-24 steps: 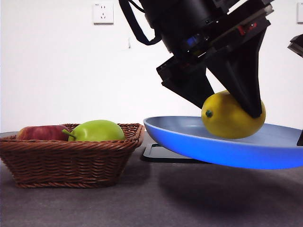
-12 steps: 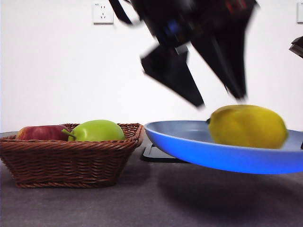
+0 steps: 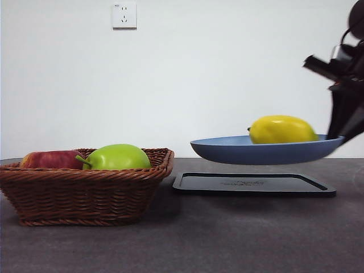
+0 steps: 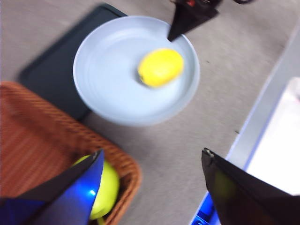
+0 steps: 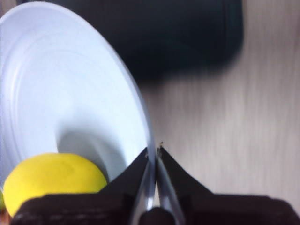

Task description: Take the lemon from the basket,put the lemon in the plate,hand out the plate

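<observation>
The yellow lemon (image 3: 282,129) lies in the light blue plate (image 3: 227,152), which hangs in the air above a black tray. My right gripper (image 3: 341,133) is shut on the plate's rim at its right side; the right wrist view shows the rim (image 5: 140,126) pinched between its jaws, with the lemon (image 5: 51,180) beside them. My left gripper (image 4: 150,161) is open and empty, high above the basket's edge, looking down on the plate (image 4: 108,79) and lemon (image 4: 160,67). The brown wicker basket (image 3: 85,190) stands at the left.
The basket holds a red apple (image 3: 50,160) and a yellow-green stemmed fruit (image 3: 118,157). A flat black tray (image 3: 253,185) lies on the grey table under the plate. A white wall with a socket (image 3: 124,15) is behind.
My left gripper has let go of the lemon and risen out of the front view. The lemon now lies in the plate. The plate sits higher and more level, further from the camera.
</observation>
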Robot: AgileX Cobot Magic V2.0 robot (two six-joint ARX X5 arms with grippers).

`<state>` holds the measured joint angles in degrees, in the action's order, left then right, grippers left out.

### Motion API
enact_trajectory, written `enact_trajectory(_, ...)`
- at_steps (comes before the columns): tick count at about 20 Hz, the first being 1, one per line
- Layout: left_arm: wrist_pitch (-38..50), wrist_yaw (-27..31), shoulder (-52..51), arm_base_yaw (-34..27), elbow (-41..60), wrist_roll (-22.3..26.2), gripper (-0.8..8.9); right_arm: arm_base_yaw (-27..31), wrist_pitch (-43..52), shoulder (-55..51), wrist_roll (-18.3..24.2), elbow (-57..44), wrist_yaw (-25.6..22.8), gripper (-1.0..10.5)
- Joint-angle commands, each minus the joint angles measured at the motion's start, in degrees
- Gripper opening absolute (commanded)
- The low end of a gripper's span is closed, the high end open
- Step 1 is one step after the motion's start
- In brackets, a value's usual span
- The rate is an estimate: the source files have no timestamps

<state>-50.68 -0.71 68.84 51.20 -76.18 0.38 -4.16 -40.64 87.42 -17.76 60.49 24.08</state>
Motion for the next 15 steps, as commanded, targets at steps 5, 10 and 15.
enact_trajectory(5, -1.7, 3.8, -2.8, 0.4, -1.0, -0.9, 3.62, 1.2, 0.8, 17.9, 0.9, 16.9, 0.3, 0.0)
enact_trajectory(10, -1.3, 3.8, -2.8, 0.4, -1.0, -1.7, 3.62, 1.5, 3.5, 25.6, 0.6, 21.7, 0.4, 0.0)
enact_trajectory(15, -1.3, 3.8, -2.8, 0.4, -1.0, -1.8, 3.62, 1.9, 4.2, 27.7, 1.2, 21.7, -0.5, 0.1)
